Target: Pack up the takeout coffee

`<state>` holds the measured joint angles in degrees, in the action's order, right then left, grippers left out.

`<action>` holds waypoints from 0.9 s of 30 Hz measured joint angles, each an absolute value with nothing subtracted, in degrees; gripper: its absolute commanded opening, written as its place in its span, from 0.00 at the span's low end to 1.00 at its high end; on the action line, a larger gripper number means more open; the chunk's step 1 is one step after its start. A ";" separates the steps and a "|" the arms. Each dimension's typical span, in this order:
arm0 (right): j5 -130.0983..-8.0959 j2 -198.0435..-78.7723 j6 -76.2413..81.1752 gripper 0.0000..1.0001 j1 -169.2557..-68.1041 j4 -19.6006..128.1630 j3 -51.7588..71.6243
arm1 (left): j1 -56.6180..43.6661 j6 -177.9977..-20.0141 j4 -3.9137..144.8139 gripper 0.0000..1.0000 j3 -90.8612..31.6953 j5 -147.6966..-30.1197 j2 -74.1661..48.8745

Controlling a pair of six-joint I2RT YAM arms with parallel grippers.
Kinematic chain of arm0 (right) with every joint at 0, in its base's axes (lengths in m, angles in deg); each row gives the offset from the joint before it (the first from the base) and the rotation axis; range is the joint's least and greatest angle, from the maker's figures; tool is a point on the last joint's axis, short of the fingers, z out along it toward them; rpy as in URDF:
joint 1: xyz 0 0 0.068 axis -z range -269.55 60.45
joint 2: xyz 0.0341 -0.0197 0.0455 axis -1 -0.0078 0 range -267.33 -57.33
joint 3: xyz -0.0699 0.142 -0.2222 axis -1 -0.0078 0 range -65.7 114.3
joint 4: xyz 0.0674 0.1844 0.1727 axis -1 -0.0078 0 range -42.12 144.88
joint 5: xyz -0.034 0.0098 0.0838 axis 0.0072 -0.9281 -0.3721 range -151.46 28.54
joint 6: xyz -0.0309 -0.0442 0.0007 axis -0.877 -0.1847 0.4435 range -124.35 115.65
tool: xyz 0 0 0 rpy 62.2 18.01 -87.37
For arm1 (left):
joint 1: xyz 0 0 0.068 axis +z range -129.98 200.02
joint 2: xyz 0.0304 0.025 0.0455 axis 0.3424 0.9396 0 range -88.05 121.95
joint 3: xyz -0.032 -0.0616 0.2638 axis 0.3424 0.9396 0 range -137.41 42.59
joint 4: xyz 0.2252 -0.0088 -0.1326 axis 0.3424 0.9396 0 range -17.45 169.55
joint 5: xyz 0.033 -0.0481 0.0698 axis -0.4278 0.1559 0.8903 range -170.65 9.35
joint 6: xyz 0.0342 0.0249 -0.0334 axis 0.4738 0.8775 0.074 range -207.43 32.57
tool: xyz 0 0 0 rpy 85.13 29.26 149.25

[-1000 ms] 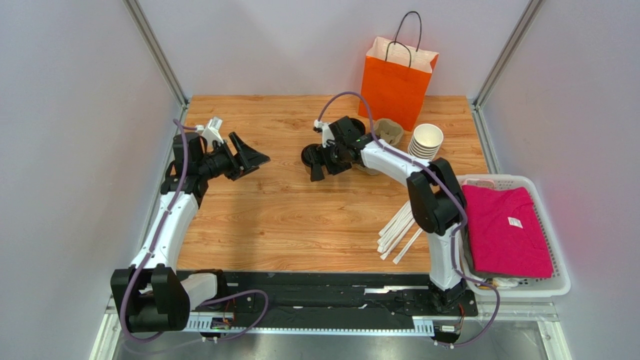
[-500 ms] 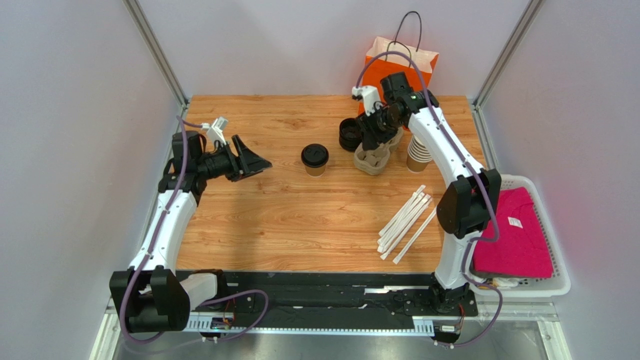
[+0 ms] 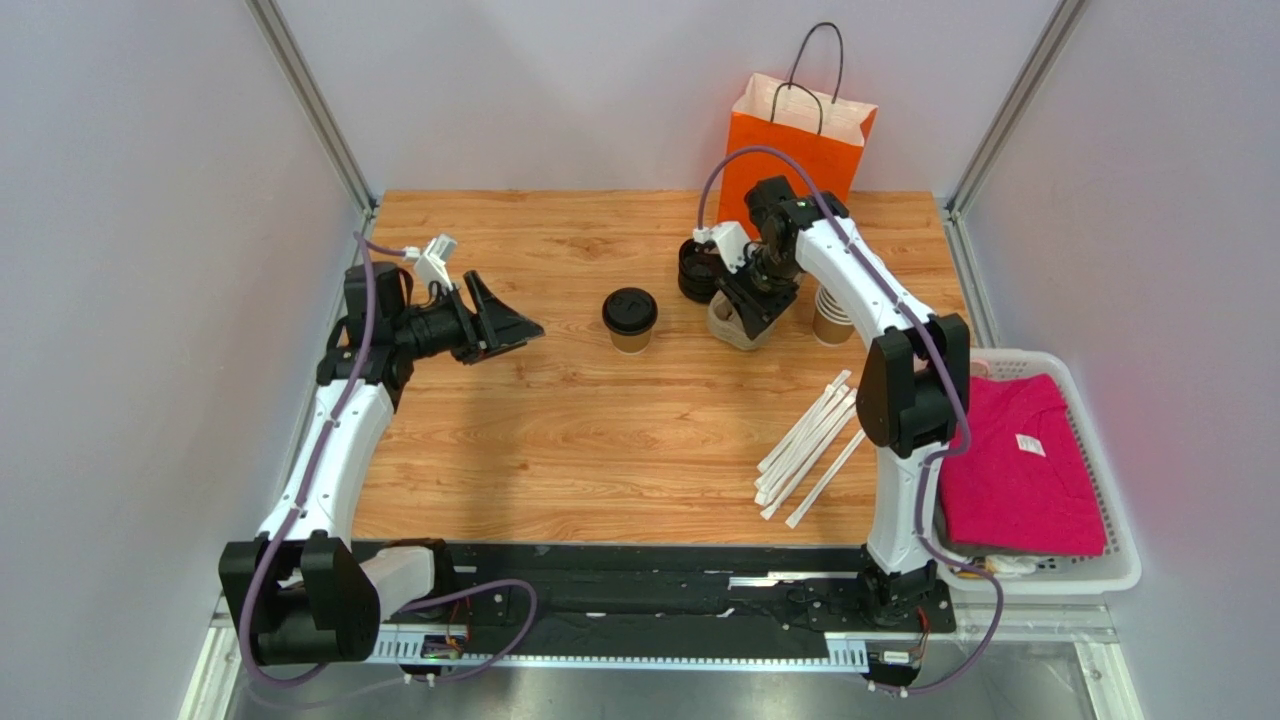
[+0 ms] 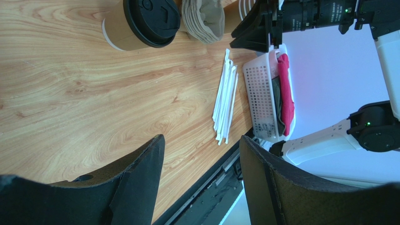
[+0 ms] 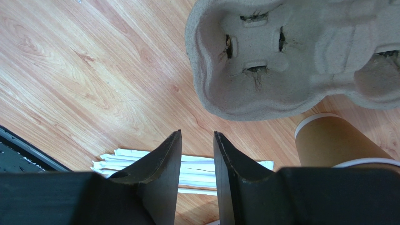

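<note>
Above the pulp carrier [image 5: 263, 61], right gripper [image 5: 197, 136] narrowly parted, empty, left gripper [image 4: 202, 140] spread wide, empty, facing the takeout coffee [image 4: 141, 21]

- A robotics lab test cell: plain grey wall panels [image 3: 135, 300] and bare aluminium posts [image 3: 308, 98] box in 1 wood-grain table [image 3: 601, 450].
- 2 machines work here: the left arm [image 3: 338, 435] and right arm [image 3: 872, 293], cables exposed, are bolted to a black rail [image 3: 676, 578] at the near edge.
- The goods look like staged props: takeout coffee [image 3: 630, 315], pulp cup carrier [image 5: 263, 61], orange paper bag [image 3: 789, 173], wrapped straws [image 3: 804, 443], and a white basket [image 3: 1067, 579] holding a pink shirt [image 3: 1014, 465].
</note>
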<state>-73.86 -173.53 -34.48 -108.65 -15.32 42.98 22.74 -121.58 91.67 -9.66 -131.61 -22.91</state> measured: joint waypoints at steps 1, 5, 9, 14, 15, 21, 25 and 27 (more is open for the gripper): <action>-73.73 -173.81 -34.63 0.35 -108.65 -15.38 42.87 | 22.74 -121.58 91.65 0.68 -9.66 -131.61 -22.86; -73.42 -175.15 -34.87 0.36 -108.65 -15.21 42.85 | 22.74 -121.62 91.65 0.68 -9.66 -131.61 -21.95; -73.34 -175.76 -34.87 0.36 -108.65 -15.05 42.85 | 22.74 -121.67 91.65 0.68 -9.66 -131.63 -20.92; -73.36 -176.17 -34.87 0.36 -108.65 -14.40 42.85 | 22.74 -121.69 91.65 0.68 -9.66 -131.65 -20.79; -73.36 -176.28 -34.87 0.36 -108.65 -14.33 42.85 | 22.74 -121.67 91.65 0.68 -9.66 -131.65 -20.79; -73.34 -177.51 -34.85 0.37 -108.65 -14.03 42.85 | 22.74 -121.67 91.65 0.68 -9.66 -131.80 -20.79; -73.01 -177.97 -34.85 0.34 -108.65 -13.79 42.87 | 22.74 -121.64 91.65 0.68 -9.66 -131.80 -20.79; -72.83 -178.10 -34.85 0.30 -108.65 -13.77 42.87 | 22.74 -121.64 91.65 0.68 -9.66 -131.80 -20.79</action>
